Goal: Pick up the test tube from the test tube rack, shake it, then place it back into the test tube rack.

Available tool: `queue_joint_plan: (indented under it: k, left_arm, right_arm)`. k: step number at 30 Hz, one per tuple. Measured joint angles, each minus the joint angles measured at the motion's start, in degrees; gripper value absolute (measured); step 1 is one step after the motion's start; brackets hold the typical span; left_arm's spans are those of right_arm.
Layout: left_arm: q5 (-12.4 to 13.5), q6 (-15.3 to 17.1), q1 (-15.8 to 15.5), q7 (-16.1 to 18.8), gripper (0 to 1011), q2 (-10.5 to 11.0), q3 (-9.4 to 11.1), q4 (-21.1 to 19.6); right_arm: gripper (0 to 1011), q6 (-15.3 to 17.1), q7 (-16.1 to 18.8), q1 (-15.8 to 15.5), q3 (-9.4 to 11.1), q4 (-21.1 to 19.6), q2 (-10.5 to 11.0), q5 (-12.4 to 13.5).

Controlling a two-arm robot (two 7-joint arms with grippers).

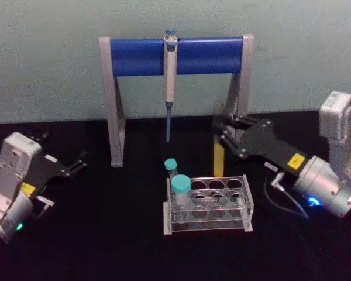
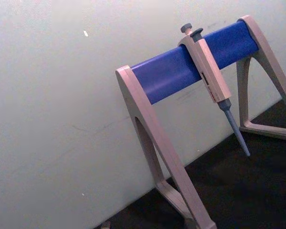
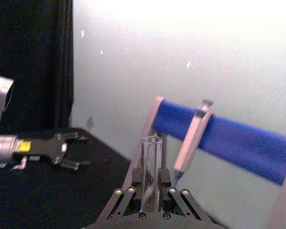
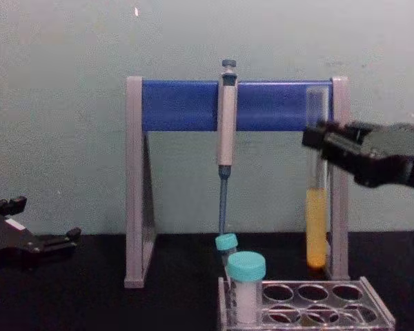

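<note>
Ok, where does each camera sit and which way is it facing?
Head view: up high, facing forward and down; left gripper open at left, right gripper shut on the test tube behind the test tube rack.
Chest view: low, facing level at the pipette stand; both grippers enter from the edges.
Left wrist view: on the left arm, facing the stand and wall.
Right wrist view: on the right arm, looking past the gripped tube; left gripper farther off.
Shared: head and chest both show the tube out of the rack.
</note>
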Motion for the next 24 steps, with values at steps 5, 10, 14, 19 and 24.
queue_joint_plan:
  k: [5, 10, 14, 19, 24]
  left_arm:
    - [0.00, 0.00, 0.00, 0.00, 1001, 0.00, 0.00, 0.00]
    - [0.00, 0.00, 0.00, 0.00, 1001, 0.00, 0.00, 0.00]
    - [0.00, 0.00, 0.00, 0.00, 1001, 0.00, 0.00, 0.00]
    - [0.01, 0.00, 0.00, 0.00, 1001, 0.00, 0.00, 0.00]
    - [0.00, 0.00, 0.00, 0.00, 1001, 0.00, 0.00, 0.00]
  right_arm:
    - [229, -2.35, -1.72, -0.99, 1.56, -0.64, -0.65, -0.24]
    - [229, -3.15, -2.99, -1.32, 2.80, -0.13, -1.60, -0.42]
    - [229, -3.36, -3.60, -1.44, 3.49, 0.38, -2.27, -0.58]
    - [229, -3.31, -4.02, -1.52, 4.04, 0.63, -2.87, -0.98]
    - [229, -2.80, -4.05, -1.57, 4.29, 0.68, -3.22, -1.06]
